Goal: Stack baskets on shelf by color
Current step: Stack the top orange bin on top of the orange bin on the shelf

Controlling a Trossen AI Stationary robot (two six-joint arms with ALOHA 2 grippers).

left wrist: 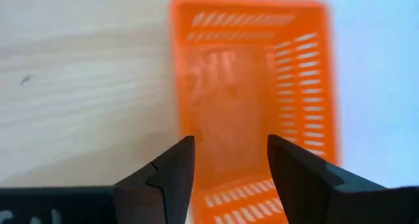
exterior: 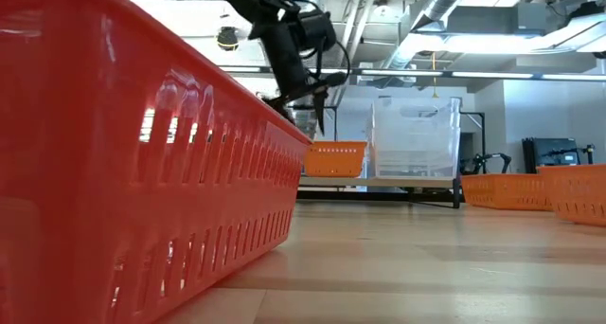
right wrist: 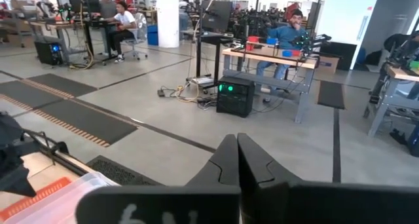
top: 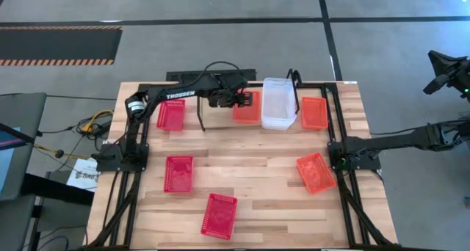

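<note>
My left gripper [left wrist: 230, 165] is open and hangs just above an orange basket [left wrist: 249, 86], touching nothing. That basket [top: 245, 111] sits by its bottom on the black rod shelf [top: 200, 120] at the table's far side. A clear basket [top: 279, 103] stands beside it on the shelf, toward the right. In the low view the left gripper [exterior: 319, 111] is clear of the orange basket's rim [exterior: 333, 148]. My right gripper [right wrist: 237, 160] is shut and empty, held high off the table's right side and pointing level into the room.
A red basket [top: 170, 115] lies left of the shelf and an orange one [top: 314, 112] right of it. Nearer me lie two red baskets [top: 178, 172] [top: 219, 215] and an orange basket [top: 316, 172]. People sit at desks in the room beyond.
</note>
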